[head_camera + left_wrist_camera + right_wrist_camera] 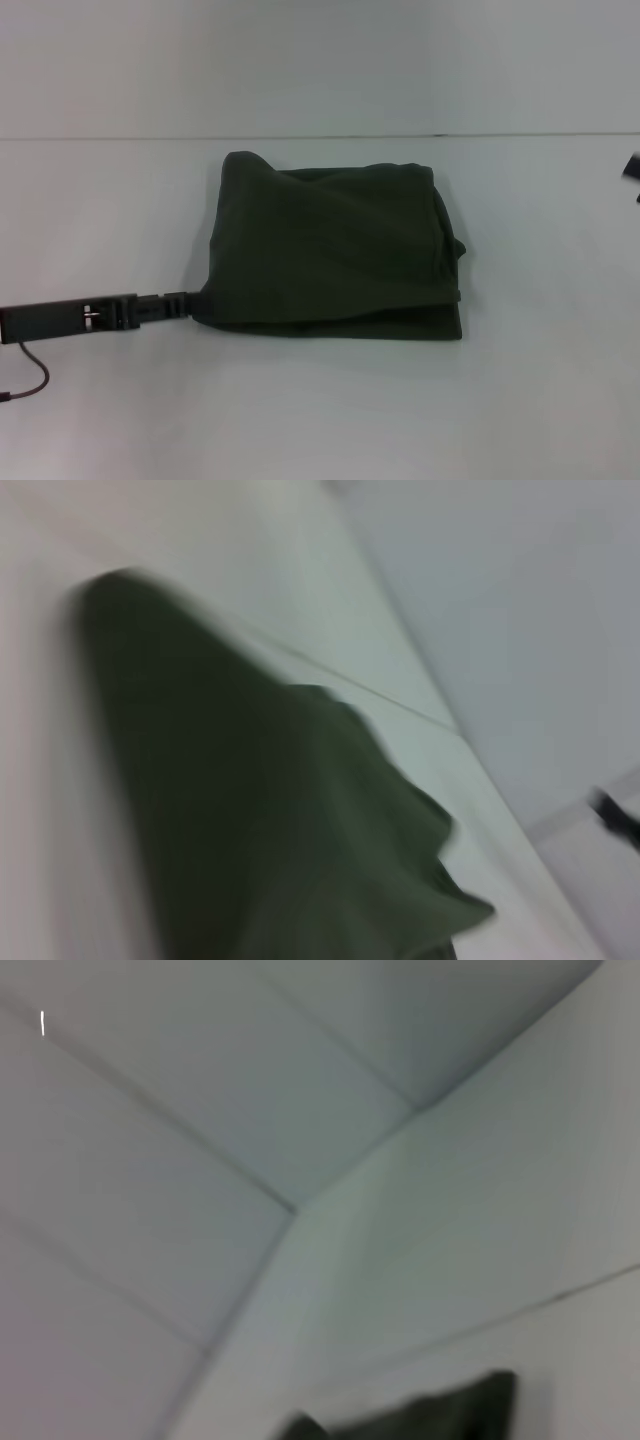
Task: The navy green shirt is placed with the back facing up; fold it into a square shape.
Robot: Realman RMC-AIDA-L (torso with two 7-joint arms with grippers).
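The navy green shirt point(335, 245) lies folded into a rough square on the middle of the white table, plain side up, with a small bulge at its right edge. My left gripper point(190, 303) reaches in low from the left and meets the shirt's near-left corner. The left wrist view shows the shirt point(260, 820) close up, filling the lower half. Only a black sliver of my right gripper point(633, 165) shows at the far right edge, well away from the shirt. A dark corner of the shirt point(440, 1415) shows in the right wrist view.
The white table point(320, 410) stretches out on all sides of the shirt, with a seam line along its far edge point(120, 137). A thin cable point(30, 385) hangs below the left arm near the front left.
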